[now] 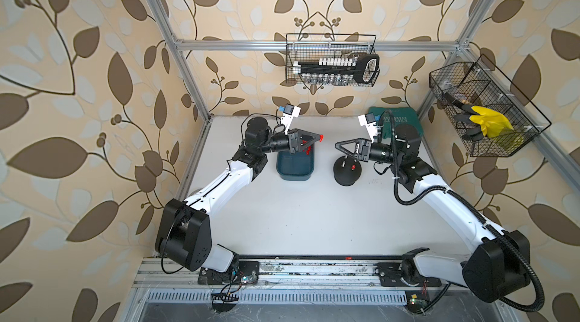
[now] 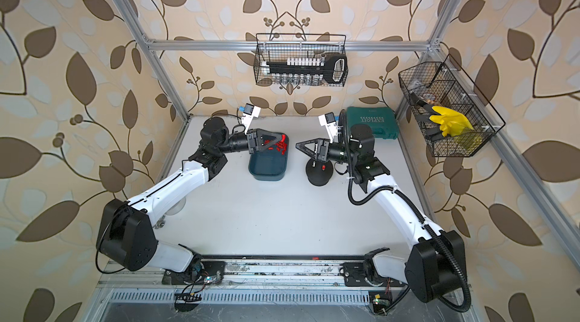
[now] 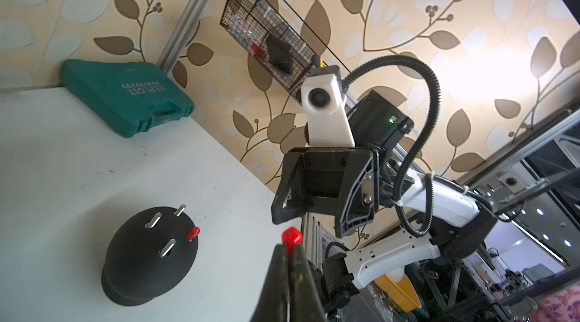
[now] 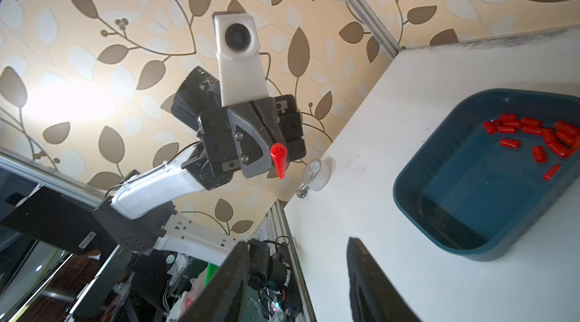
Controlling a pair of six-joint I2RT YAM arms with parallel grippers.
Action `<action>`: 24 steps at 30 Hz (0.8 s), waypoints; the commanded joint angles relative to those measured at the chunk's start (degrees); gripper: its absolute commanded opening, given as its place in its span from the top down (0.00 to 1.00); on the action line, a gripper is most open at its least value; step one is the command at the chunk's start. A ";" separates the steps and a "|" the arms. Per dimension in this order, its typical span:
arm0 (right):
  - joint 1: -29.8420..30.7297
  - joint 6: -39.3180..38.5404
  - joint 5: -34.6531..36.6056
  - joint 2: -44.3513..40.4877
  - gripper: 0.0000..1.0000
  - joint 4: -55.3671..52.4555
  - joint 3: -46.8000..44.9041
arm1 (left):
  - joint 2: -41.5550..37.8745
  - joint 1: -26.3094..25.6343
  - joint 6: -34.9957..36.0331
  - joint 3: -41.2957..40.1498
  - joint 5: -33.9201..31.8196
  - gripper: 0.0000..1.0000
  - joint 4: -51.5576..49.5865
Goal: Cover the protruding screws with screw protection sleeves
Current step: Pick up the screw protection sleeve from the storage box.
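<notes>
A black dome base point(image 1: 346, 173) point(image 3: 147, 257) stands on the white table right of centre. Three bare silver protruding screws point(image 3: 153, 220) rise from it, and a fourth wears a red sleeve point(image 3: 193, 233) point(image 1: 353, 167). Several loose red screw protection sleeves point(image 4: 533, 135) point(image 2: 281, 147) lie in the blue tray point(image 1: 295, 166) point(image 4: 408, 191). My left gripper point(image 1: 320, 138) point(image 3: 290, 246) is shut on one red sleeve point(image 3: 291, 236) point(image 4: 278, 155) above the tray's far right corner. Facing it, my right gripper point(image 1: 337, 145) point(image 4: 296, 243) hangs open and empty above the dome.
A green tool case point(image 1: 395, 119) point(image 3: 125, 97) lies at the back right corner. Wire baskets hang on the back rail point(image 1: 332, 63) and the right wall point(image 1: 483, 110), the latter holding a yellow glove. A small white round fitting point(image 4: 317, 173) sits at the table's left edge.
</notes>
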 commanded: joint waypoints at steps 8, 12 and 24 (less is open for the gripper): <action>1.55 3.87 -6.22 -1.46 0.54 7.78 3.39 | -2.81 -1.58 -7.89 -0.62 6.86 1.00 16.34; 2.24 2.96 -5.25 -1.24 0.57 6.42 4.97 | -3.72 -2.37 -6.55 -0.68 6.95 1.00 14.92; 5.29 -3.95 -3.81 -0.49 0.71 -2.79 10.92 | -4.98 -4.85 -2.10 0.26 6.78 1.00 9.91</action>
